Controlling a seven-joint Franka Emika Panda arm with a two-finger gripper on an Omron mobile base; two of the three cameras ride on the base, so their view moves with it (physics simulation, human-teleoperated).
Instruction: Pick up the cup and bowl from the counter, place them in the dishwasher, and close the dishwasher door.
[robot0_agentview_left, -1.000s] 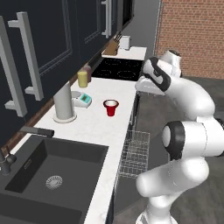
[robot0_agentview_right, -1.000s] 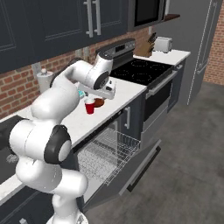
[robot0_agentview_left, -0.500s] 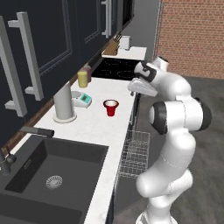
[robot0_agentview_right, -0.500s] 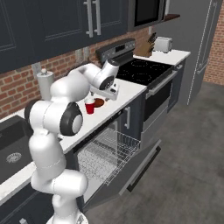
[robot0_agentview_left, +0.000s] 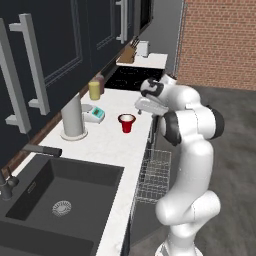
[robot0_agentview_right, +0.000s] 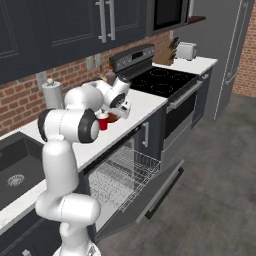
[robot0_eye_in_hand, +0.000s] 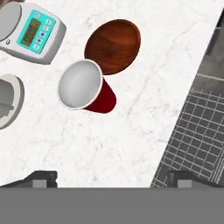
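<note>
Claw above cup and bowl, nothing held: risks before first pick.

My claw (robot0_eye_in_hand: 109, 179) is spread wide and empty over the bench (robot0_eye_in_hand: 144, 109). The cup (robot0_eye_in_hand: 85, 87) stands upright with the bowl (robot0_eye_in_hand: 114, 45) touching it, or nearly, on its far side; the teal-faced scale (robot0_eye_in_hand: 35, 33) sits near the cup, and the grey cylinder's base (robot0_eye_in_hand: 8, 100) is just beside it. Judgement: descending on the cup, one fingertip may strike the bowl's rim and shove it, or tip the tapered cup. A grip high on the taper could slip. The dishwasher rack (robot0_eye_in_hand: 197, 131) lies below the bench edge, well apart from the cup; a knocked cup could roll off there.
</note>
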